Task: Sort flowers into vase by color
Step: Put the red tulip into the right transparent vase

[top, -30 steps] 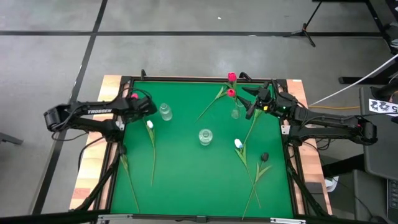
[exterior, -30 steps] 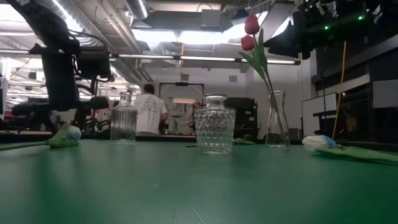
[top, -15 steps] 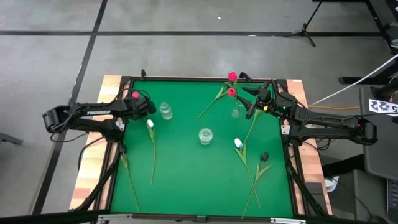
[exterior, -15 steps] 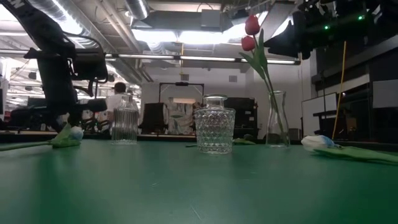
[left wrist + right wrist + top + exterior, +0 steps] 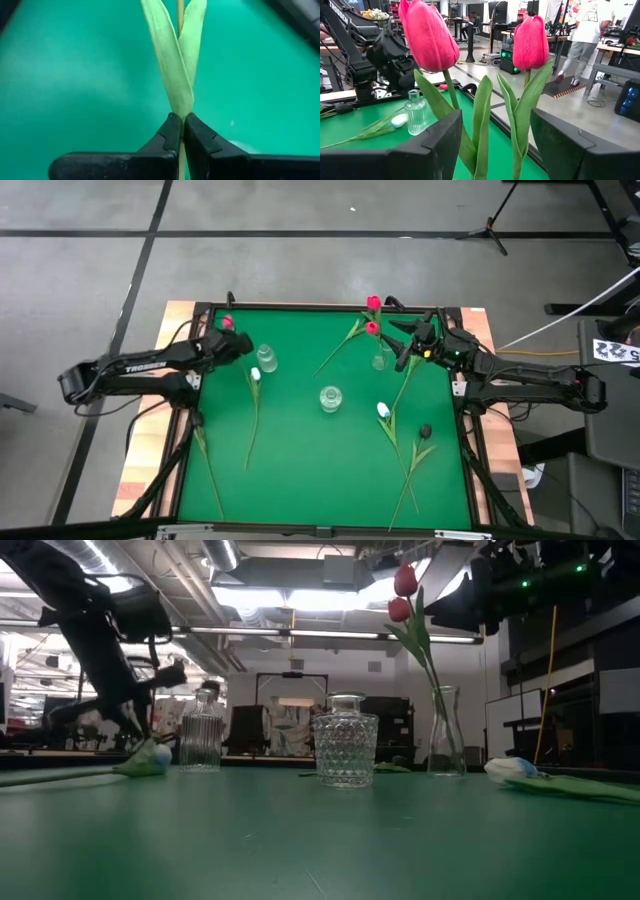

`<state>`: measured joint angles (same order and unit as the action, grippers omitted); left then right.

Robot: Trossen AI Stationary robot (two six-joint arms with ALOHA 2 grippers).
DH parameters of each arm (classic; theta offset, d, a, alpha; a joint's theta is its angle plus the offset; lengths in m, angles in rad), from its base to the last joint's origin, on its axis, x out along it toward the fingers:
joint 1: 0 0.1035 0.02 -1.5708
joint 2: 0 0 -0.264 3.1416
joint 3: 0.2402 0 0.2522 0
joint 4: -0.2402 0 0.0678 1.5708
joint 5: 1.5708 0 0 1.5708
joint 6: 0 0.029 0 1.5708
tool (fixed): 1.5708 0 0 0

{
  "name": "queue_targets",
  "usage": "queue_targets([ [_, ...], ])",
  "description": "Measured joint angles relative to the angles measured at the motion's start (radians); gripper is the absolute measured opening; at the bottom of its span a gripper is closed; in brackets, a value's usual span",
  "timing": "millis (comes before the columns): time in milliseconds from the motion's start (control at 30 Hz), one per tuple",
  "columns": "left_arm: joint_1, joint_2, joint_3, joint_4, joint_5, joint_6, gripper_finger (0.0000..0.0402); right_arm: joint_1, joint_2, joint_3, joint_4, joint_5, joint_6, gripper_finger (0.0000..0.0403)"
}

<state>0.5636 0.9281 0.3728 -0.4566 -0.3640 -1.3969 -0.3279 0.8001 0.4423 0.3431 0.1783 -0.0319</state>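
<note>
Red tulip shifted, in L hand.

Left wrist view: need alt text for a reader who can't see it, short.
The left gripper is shut on the thin stem of a tulip, seen close up from the wrist. Two pale green leaves rise from just beyond the fingertips and hug the stem. Behind them lies only the green table; the flower's head is out of frame.
</note>
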Motion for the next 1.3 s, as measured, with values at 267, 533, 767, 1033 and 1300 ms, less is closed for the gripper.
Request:
queue_targets([
  [267,0.0,-0.079,0.078,-0.003,-0.054,0.122,0.0005,0.0,0.0,0.0,0.013,0.0,0.001,0.0234],
  [533,-0.001,-0.128,0.244,-0.001,-0.084,0.323,0.0003,0.0,0.0,0.0,0.052,0.0,0.001,0.0234],
  [767,-0.029,-0.129,0.392,0.166,-0.087,0.587,0.0008,0.0,0.0,0.0,0.078,-0.016,0.001,0.0234],
  [1033,-0.119,-0.129,0.44,0.451,-0.086,0.782,0.0007,0.0,0.0,0.0,0.243,-0.126,0.001,0.0234],
  [1300,-0.237,-0.092,0.44,0.643,-0.061,0.88,0.0006,0.001,0.0,0.012,0.342,-0.182,0.047,0.0234],
])
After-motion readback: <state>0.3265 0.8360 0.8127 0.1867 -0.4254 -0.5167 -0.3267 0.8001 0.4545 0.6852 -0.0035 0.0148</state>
